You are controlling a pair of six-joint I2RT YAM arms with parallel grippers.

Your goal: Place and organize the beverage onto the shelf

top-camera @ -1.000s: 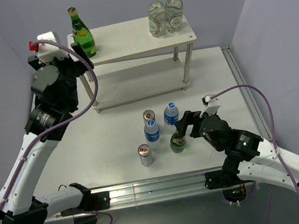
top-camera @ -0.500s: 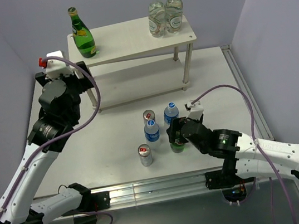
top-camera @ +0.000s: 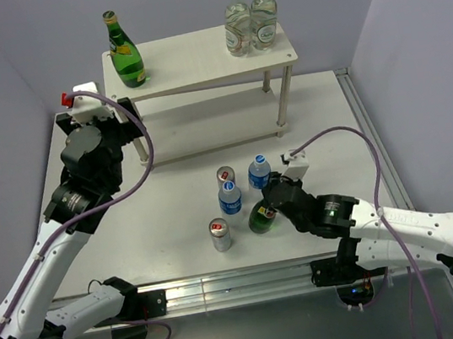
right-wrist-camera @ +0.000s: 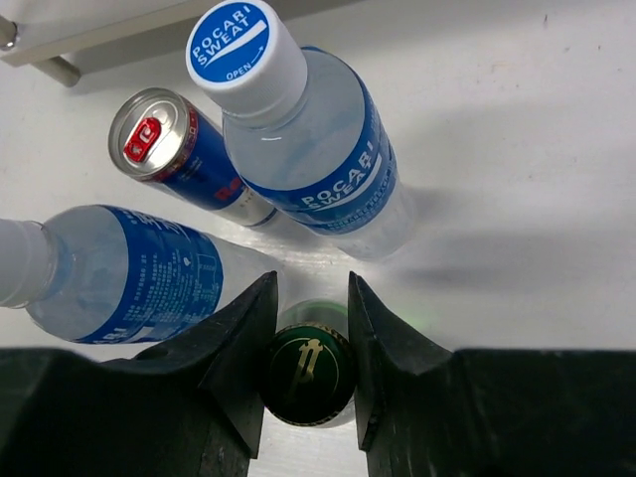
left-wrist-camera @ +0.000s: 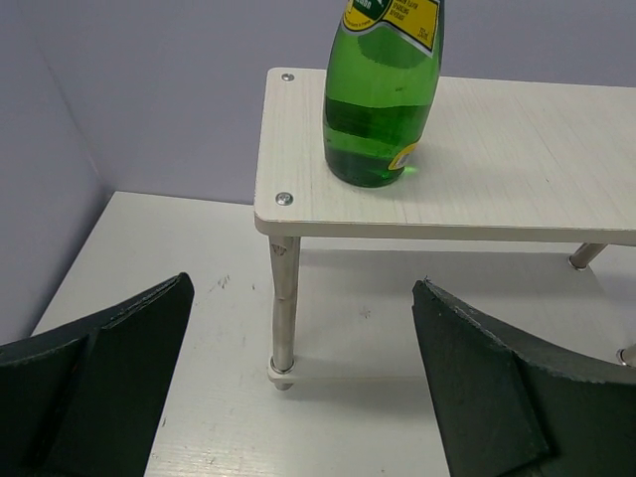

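The white shelf [top-camera: 194, 63] carries one green glass bottle [top-camera: 127, 61] at the left end of its top board, seen close in the left wrist view [left-wrist-camera: 383, 109]. A second green bottle [top-camera: 259, 217] leans on the table, its cap [right-wrist-camera: 310, 376] pinched between the fingers of my right gripper [right-wrist-camera: 310, 286], which is shut on its neck. Close around it stand two blue-labelled water bottles [top-camera: 258, 171] [top-camera: 230, 197] and two silver-blue cans [top-camera: 226, 175] [top-camera: 220, 233]. My left gripper [left-wrist-camera: 300, 286] hangs open and holds nothing, in front of the shelf's left front leg [left-wrist-camera: 283, 298].
Two clear glass bottles with green caps [top-camera: 250, 25] stand at the right end of the top board. The shelf's lower board [top-camera: 203, 126] holds nothing. A metal rail [top-camera: 227, 287] runs along the table's near edge, and walls close in on the left and right.
My right gripper has shut on the green bottle's neck, and the bottle now leans over. My left arm has moved down, still open.
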